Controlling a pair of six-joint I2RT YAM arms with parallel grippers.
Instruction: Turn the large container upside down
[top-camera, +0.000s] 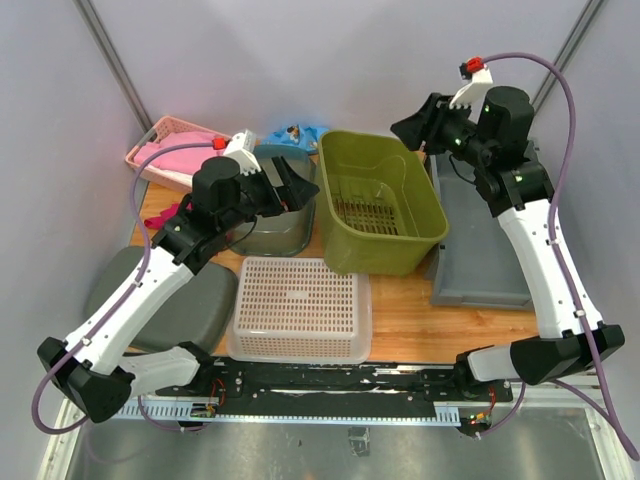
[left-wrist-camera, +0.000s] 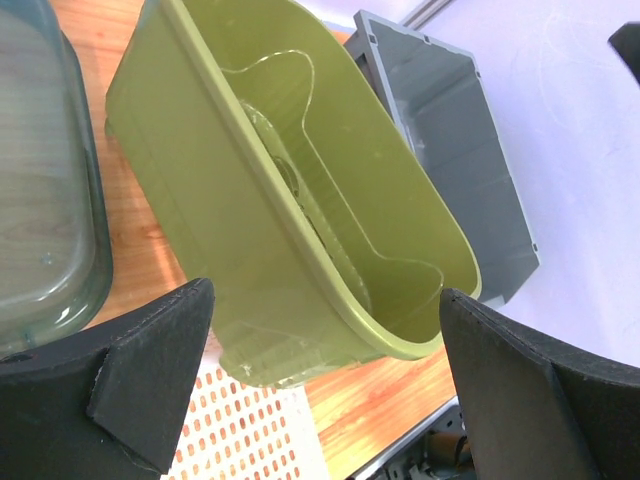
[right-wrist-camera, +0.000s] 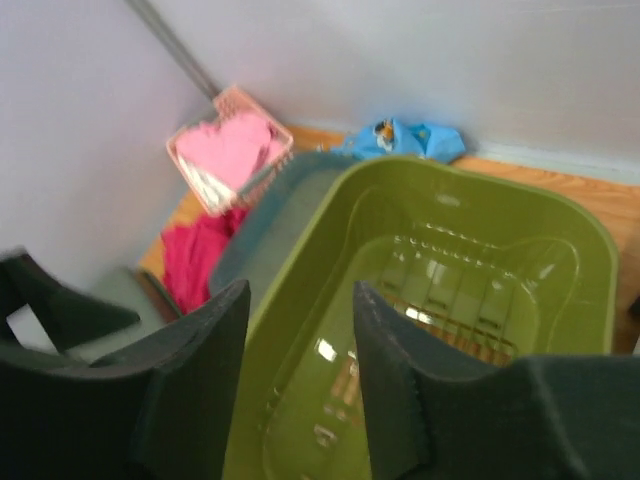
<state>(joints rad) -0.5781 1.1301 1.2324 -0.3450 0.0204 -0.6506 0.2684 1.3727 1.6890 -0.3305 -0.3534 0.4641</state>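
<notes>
The large container is the olive-green bin standing open side up right of the middle of the table, beside a light grey rectangular crate. The crate also shows in the left wrist view, behind the olive bin. My left gripper is open and empty, held left of the olive bin; its jaws frame that bin's near wall from a distance. My right gripper is open and empty, raised over the olive bin's back right corner, left of the crate's far end. In the right wrist view its jaws look down into the olive bin.
A white mesh basket lies upside down at the front middle. A clear dark-tinted tub stands under my left wrist. A pink basket, a blue cloth and a red cloth lie at the back left. A dark grey lid lies front left.
</notes>
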